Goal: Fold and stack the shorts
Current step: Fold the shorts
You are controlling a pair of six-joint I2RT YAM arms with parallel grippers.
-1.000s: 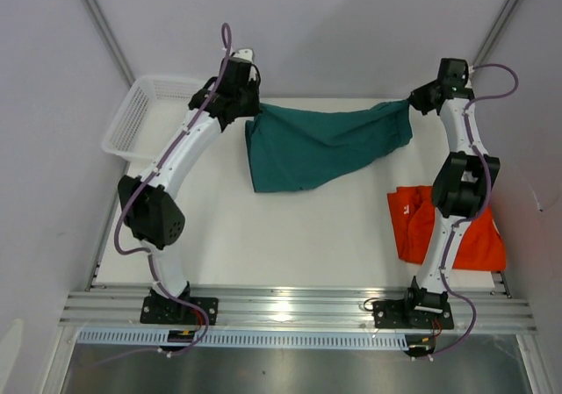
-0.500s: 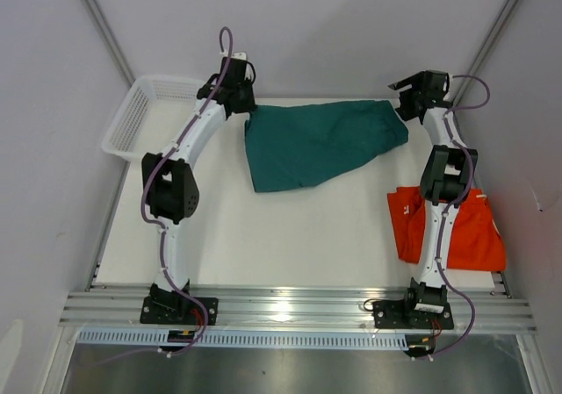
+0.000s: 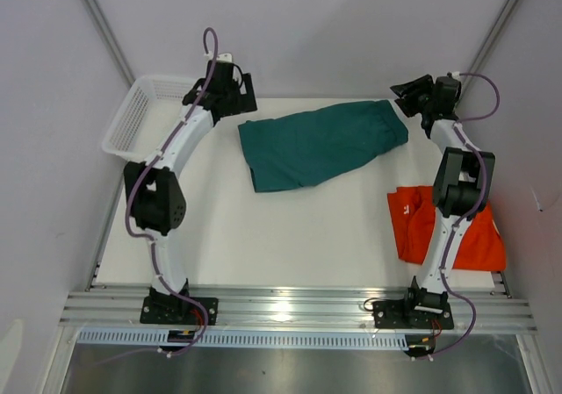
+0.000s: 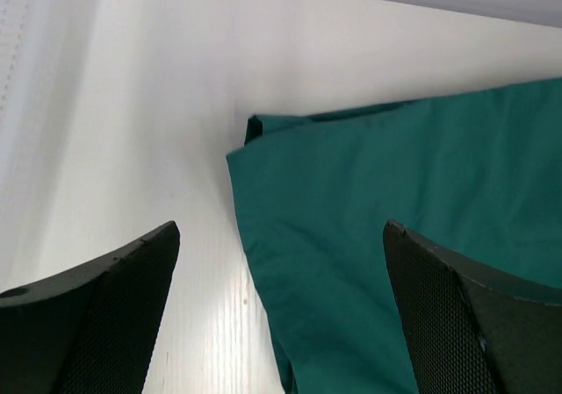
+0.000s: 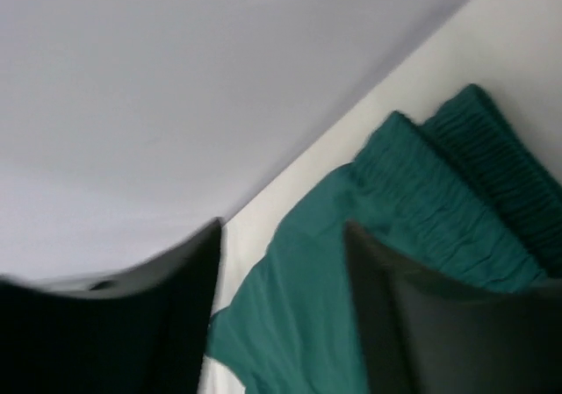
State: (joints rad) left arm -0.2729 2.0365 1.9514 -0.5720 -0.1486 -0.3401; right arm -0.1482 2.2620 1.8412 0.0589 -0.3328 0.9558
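Observation:
The dark teal shorts [image 3: 325, 144] lie spread flat across the far middle of the table, with nothing gripping them. My left gripper [image 3: 239, 96] hovers open just off their left end; in its wrist view the fingers [image 4: 97, 315] stand wide apart above the fabric's edge [image 4: 404, 201]. Over the right end, where the elastic waistband [image 5: 492, 175] shows, my right gripper [image 3: 407, 91] is open with nothing between its fingers [image 5: 167, 315]. The orange shorts [image 3: 479, 236] lie at the near right, partly hidden behind the right arm.
A white mesh basket [image 3: 140, 118] stands at the far left corner of the table. The back wall rises close behind both grippers. The metal rail [image 3: 290, 306] with the arm bases runs along the near edge.
Both grippers were shut on the ends of the teal shorts and have let go. The shorts have dropped flat onto the table, and the left gripper has drawn outward from them.

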